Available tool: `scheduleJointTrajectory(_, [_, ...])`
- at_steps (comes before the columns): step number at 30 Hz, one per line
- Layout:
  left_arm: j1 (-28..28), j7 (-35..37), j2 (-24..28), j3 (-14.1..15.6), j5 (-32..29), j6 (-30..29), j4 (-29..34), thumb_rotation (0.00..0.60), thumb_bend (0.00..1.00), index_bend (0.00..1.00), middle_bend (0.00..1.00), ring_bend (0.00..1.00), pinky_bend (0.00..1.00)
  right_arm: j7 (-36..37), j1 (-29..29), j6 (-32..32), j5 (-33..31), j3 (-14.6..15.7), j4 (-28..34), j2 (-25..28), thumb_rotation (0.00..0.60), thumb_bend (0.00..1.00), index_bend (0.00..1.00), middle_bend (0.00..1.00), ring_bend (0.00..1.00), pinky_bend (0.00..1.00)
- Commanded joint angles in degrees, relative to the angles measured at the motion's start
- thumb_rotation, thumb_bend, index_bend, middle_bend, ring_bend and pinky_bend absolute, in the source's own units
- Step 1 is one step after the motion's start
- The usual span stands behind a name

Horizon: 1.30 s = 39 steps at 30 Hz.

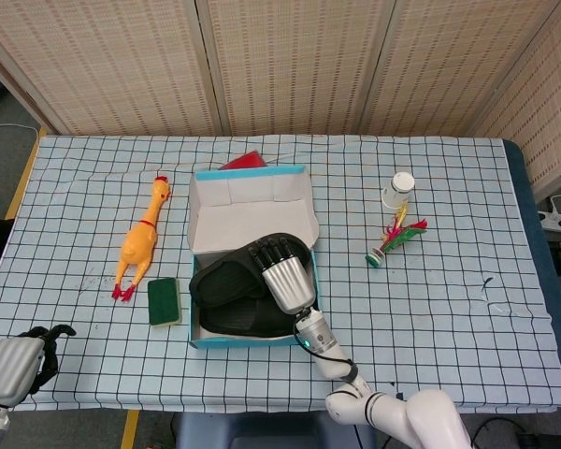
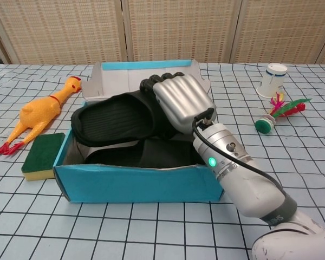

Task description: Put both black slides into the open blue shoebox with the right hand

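Slide (image 2: 116,118) (gripped by right hand (image 2: 180,100)) lies lengthwise over shoebox (image 2: 135,183).

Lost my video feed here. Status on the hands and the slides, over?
Right hand grips the second slide, over the blue shoebox. First slide lies inside. Left hand idle at table edge. Nothing in the way.

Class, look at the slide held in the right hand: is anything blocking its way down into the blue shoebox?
Nothing visible blocks it. The right hand holds the upper slide over the open blue shoebox; only the other slide, already inside, lies beneath it.
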<state>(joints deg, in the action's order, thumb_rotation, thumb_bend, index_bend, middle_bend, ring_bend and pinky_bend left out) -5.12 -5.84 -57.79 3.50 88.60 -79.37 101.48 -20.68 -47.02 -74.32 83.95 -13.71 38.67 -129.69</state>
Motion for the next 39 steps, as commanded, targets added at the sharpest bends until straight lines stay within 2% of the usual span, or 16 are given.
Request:
scheduleJointTrajectory(1, [-0.02, -0.03, -0.01, 0.02, 0.02, 0.05, 0.0, 0.6, 0.48, 0.36, 0.38, 0.39, 0.55, 0.82, 0.24, 0.55, -0.31, -0.27, 2.51, 1.14, 0.6, 0.06, 0.25, 0.23, 0.11, 0.16])
scheduleJointTrajectory(5, [-0.07, -0.2, -0.05, 0.01, -0.03, 0.19, 0.02, 0.6, 0.48, 0.36, 0.38, 0.39, 0.55, -0.05, 1.26, 1.39, -0.67, 0.03, 7.79, 3.7, 0.6, 0.06, 0.2, 0.17, 0.04, 0.14])
scheduleJointTrajectory(13, [-0.1, -0.43, -0.15, 0.03, -0.03, 0.24, 0.04, 0.6, 0.48, 0.36, 0.38, 0.39, 0.55, -3.36, 3.12, 4.43, -2.92, 0.58, 12.44, 5.54, 0.6, 0.06, 0.26, 0.21, 0.07, 0.14])
scheduleJointTrajectory(19, [-0.08, -0.22, -0.08, -0.07, -0.23, 0.2, -0.04, 0.6, 0.48, 0.36, 0.38, 0.39, 0.55, -4.58, 4.45, 7.13, -5.97, -0.54, 21.36, 8.85, 0.6, 0.06, 0.25, 0.21, 0.07, 0.14])
scheduleJointTrajectory(23, [-0.08, -0.36, -0.14, -0.06, -0.22, 0.22, 0.0, 0.6, 0.48, 0.36, 0.38, 0.39, 0.55, -8.18, 5.46, 9.27, -8.72, -0.48, 26.46, 11.3, 0.6, 0.06, 0.25, 0.21, 0.07, 0.14])
scheduleJointTrajectory(32, [-0.09, -0.34, -0.12, -0.06, -0.33, 0.3, -0.05, 0.6, 0.48, 0.36, 0.38, 0.39, 0.55, -12.87, 5.64, 12.12, -13.01, -0.59, 26.15, 11.35, 0.6, 0.06, 0.26, 0.21, 0.07, 0.15])
scheduleJointTrajectory(36, [-0.11, -0.13, -0.06, -0.08, -0.26, 0.26, -0.08, 0.6, 0.48, 0.36, 0.38, 0.39, 0.55, -11.76, 5.36, 12.28, -13.14, -1.23, 27.37, 11.77, 0.6, 0.06, 0.19, 0.18, 0.07, 0.15])
scheduleJointTrajectory(39, [-0.11, -0.13, -0.06, -0.01, -0.22, 0.33, -0.12, 0.6, 0.48, 0.36, 0.38, 0.39, 0.55, -11.16, 5.47, 11.72, -12.42, -1.18, 29.95, 13.06, 0.6, 0.06, 0.13, 0.12, 0.03, 0.13])
